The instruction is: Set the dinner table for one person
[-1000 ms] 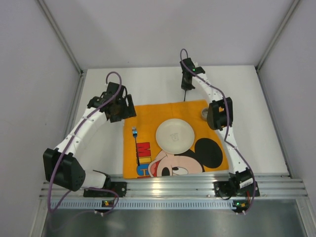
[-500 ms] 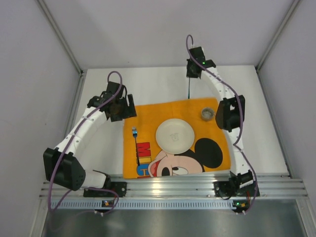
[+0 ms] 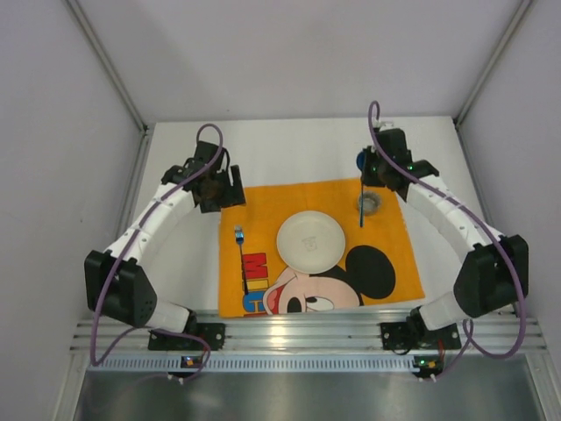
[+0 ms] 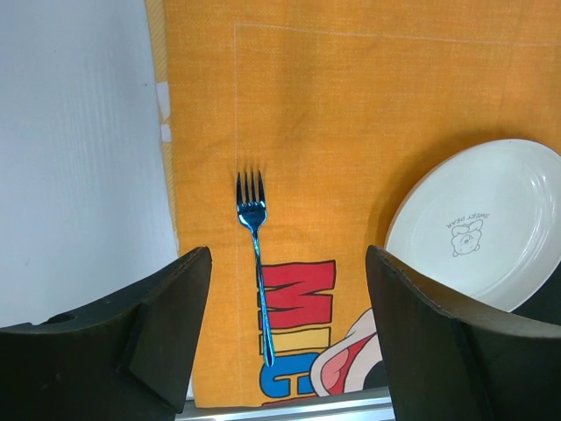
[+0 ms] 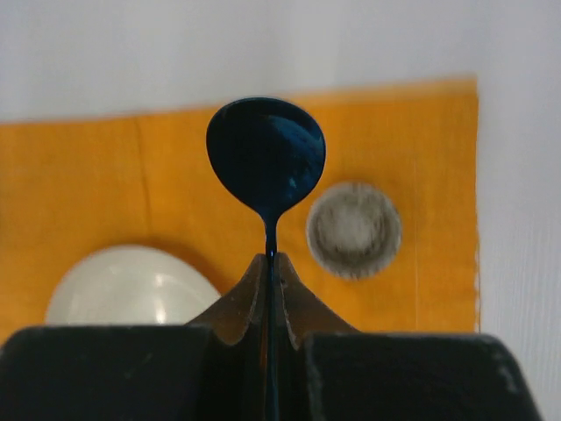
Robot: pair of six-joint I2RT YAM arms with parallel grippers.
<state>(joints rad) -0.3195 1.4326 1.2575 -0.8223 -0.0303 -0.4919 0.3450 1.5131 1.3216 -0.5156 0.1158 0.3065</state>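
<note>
The white dinner table (image 3: 289,145) carries an orange Mickey Mouse placemat (image 3: 263,206). On it lie a white plate (image 3: 310,241), a blue fork (image 3: 240,259) left of the plate, and a small grey cup (image 3: 369,203) at the far right. My right gripper (image 3: 370,172) is shut on a dark blue spoon (image 3: 362,161), held in the air above the cup. In the right wrist view the gripper (image 5: 270,263) pinches the spoon (image 5: 266,158) by its neck, bowl forward, with the cup (image 5: 353,230) and plate (image 5: 131,285) below. My left gripper (image 3: 215,189) is open and empty; in its wrist view (image 4: 287,254) it hovers over the fork (image 4: 256,263).
White enclosure walls stand on the left, right and far sides. An aluminium rail (image 3: 298,329) with both arm bases runs along the near edge. Bare tabletop (image 4: 79,132) shows left of the placemat (image 4: 351,105), and the plate (image 4: 486,232) lies to the right of the fork.
My right arm has swung right and nearer with the spoon, from the far edge of the placemat to above the cup. The left gripper has barely shifted.
</note>
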